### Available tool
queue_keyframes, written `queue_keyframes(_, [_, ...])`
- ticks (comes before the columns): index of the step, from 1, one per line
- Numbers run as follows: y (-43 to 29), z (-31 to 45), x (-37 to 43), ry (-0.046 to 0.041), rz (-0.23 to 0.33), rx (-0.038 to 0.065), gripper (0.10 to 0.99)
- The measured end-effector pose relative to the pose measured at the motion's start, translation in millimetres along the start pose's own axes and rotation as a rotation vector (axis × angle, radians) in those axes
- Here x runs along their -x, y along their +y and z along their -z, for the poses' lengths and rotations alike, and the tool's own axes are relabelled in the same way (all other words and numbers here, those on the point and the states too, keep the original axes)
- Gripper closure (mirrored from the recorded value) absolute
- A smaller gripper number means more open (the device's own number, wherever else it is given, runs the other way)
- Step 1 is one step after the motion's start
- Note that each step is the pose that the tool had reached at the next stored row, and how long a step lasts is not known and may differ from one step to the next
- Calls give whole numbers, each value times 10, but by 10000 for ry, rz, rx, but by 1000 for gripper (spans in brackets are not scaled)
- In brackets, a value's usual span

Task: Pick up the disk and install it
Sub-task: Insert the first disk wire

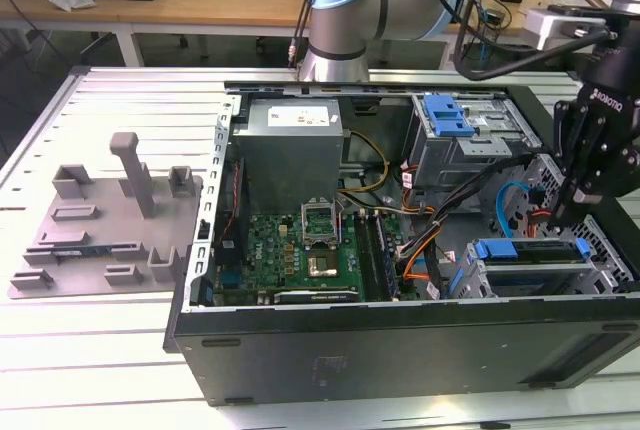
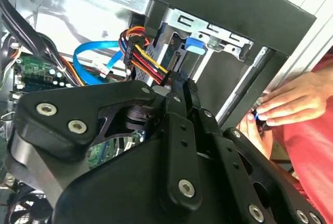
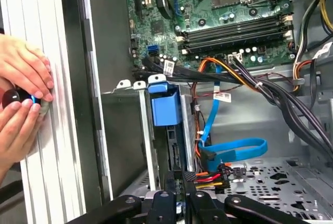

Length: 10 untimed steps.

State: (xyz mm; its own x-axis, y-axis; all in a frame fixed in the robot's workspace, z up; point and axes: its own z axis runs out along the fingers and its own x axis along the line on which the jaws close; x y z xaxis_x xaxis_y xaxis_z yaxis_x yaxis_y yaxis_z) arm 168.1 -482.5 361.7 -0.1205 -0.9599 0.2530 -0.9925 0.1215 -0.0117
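Matt black metal case point(image 1: 400, 345); disk point(image 1: 533, 253) framed in glossy blue plastic.

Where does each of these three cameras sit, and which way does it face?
Exterior view: off the arm, above, looking down into the open black computer case; grey-and-blue arm, black gripper.
Second wrist view: on the arm, looking past the gripper into the drive cage.
First wrist view: on the arm, over the gripper, facing the green motherboard.
Both wrist views share the blue-framed silver disk and a person's hands.
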Motion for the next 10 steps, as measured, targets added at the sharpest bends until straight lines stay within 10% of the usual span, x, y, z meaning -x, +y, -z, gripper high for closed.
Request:
queue_keyframes(6, [-9, -20, -90, -563, 29, -111, 918])
queue_keyframes(10, [-12, -47, -194, -778, 33, -87, 918])
